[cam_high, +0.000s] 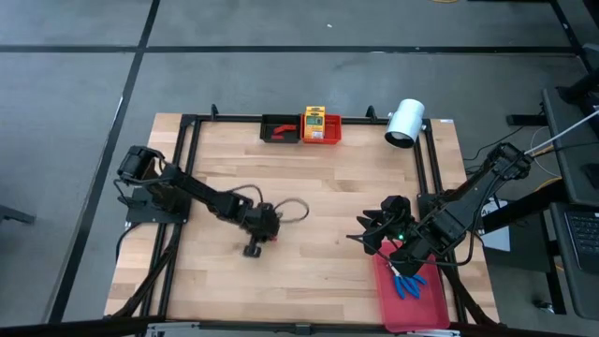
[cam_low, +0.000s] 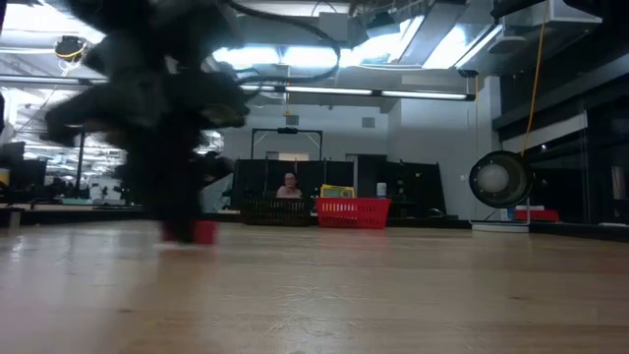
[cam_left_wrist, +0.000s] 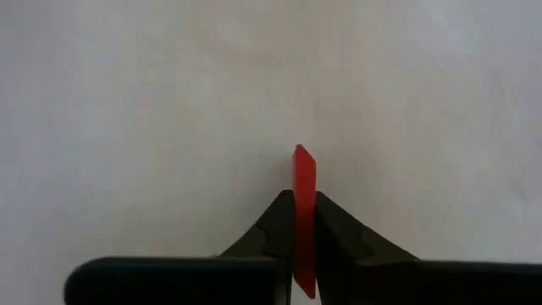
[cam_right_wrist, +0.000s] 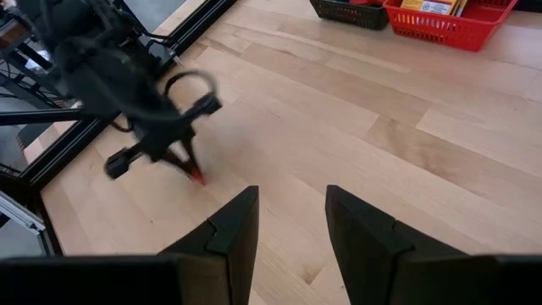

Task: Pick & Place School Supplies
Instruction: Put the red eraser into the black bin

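Observation:
My left gripper (cam_high: 269, 233) points down at the table's middle left, shut on a tiny flat red piece (cam_left_wrist: 303, 169); the low view shows that piece (cam_low: 203, 232) close to the wood. My right gripper (cam_right_wrist: 292, 195) hangs open over bare table near the right side, empty. It stands beside the flat red tray (cam_high: 416, 307), where blue-handled tools (cam_high: 408, 283) lie. A yellow-and-green box (cam_high: 314, 120) sits in the red bin (cam_high: 329, 136) at the far edge. The black bin (cam_high: 278, 129) beside it holds something red. My left gripper pinches the tiny red piece (cam_left_wrist: 303, 182) between its two fingers (cam_left_wrist: 275, 224), which close on its flat faces. One thin end sticks out past the fingertips. The fingers come from above, pointing down. Whether the piece rests on the table or hangs just over it, I cannot tell.
A white cylinder lamp (cam_high: 405, 123) stands at the far right corner. Black frame rails (cam_high: 182, 178) run along the table's left, far and right sides. Open wood lies between the two grippers and the bins. A person (cam_low: 288, 184) sits in the room behind.

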